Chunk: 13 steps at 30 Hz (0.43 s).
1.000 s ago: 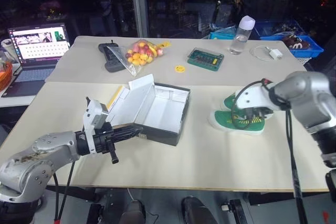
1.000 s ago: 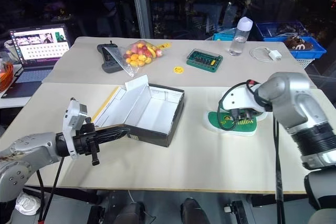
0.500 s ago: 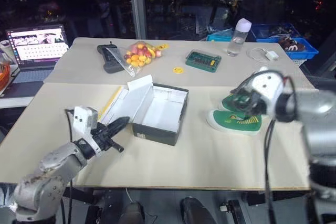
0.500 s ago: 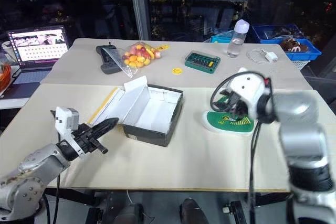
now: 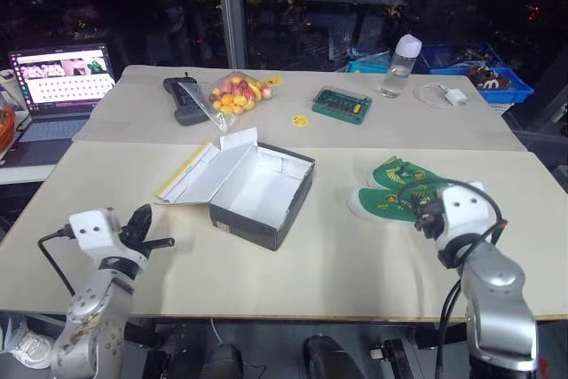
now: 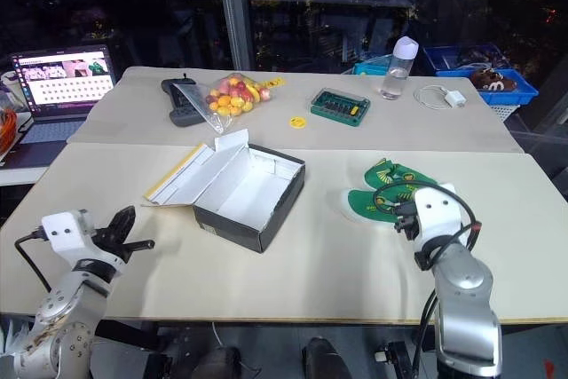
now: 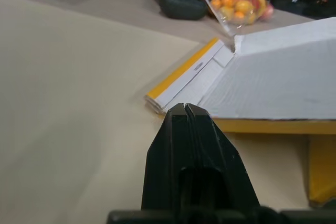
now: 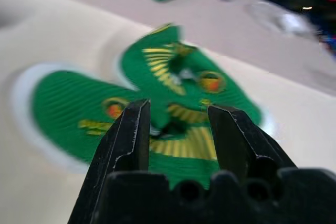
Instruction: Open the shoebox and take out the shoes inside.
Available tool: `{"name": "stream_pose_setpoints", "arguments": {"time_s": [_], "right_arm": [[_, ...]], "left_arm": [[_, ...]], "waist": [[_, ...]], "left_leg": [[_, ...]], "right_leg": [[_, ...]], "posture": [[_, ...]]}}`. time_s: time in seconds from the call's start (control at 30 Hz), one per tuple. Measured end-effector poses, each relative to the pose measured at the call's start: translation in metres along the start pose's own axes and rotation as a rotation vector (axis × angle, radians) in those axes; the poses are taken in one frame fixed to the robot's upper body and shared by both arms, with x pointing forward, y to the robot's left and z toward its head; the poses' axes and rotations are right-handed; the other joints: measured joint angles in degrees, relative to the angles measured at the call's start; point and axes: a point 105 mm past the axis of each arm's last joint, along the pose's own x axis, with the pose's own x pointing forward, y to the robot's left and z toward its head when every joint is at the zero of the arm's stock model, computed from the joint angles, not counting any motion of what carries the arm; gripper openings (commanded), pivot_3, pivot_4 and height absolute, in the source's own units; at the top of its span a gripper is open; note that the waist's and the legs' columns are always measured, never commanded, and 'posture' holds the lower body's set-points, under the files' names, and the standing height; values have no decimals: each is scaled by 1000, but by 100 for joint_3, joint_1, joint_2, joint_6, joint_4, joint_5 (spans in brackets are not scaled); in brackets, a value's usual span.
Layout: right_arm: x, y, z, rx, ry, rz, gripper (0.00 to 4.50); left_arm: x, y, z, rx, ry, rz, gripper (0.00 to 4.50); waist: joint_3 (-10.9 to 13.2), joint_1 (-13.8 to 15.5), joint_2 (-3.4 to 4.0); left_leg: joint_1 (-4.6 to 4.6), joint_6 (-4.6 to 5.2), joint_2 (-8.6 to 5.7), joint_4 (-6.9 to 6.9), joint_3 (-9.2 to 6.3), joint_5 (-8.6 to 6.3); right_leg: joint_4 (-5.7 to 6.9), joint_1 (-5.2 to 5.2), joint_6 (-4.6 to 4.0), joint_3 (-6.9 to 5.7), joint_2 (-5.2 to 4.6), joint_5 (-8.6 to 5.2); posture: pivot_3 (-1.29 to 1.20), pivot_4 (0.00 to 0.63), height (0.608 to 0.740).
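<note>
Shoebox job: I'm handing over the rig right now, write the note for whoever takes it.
Left gripper: shut, empty, near the table's front edge, short of the open lid.
Right gripper: open, empty, just short of the shoes.
Shoebox: open at mid-table, yellow lid folded back toward the robot's left, white interior bare.
Shoes: both on the table, to the right of the box, side by side.
Done: box opened, shoes out.
Left: nothing apparent; confirm and park the arms.
</note>
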Motion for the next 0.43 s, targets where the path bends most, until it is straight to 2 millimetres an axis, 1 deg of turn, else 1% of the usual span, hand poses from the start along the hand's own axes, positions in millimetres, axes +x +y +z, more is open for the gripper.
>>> {"name": "stream_pose_setpoints", "arguments": {"time_s": [0.07,0.13,0.3,0.43], "right_arm": [[-5,1,-18,12,47,-23,2193],[-5,1,-23,13,51,-33,2193],[-3,-2,-25,-6,37,-49,2193],[-1,-2,-26,-12,34,-46,2193]], "left_arm": [[-1,21,-1,24,-1,64,0],[-2,30,-2,25,-9,90,0],[0,31,-4,18,-22,85,0],[1,28,-5,11,-22,76,0]], "waist": [[0,1,0],[0,4,0],[-1,6,-2],[-1,12,-2]], "left_leg": [[-6,0,-1,2,1,0],[-5,-1,-3,7,3,0],[0,-1,-2,8,2,0],[-3,-1,-2,7,3,-1]], "right_leg": [[-1,-3,1,2,-1,0],[-1,0,-6,3,-6,-4],[-1,6,-9,1,-6,-5],[-1,3,-7,1,-6,-8]], "posture": [[0,150,697],[0,150,697],[0,150,697],[0,150,697]]}}
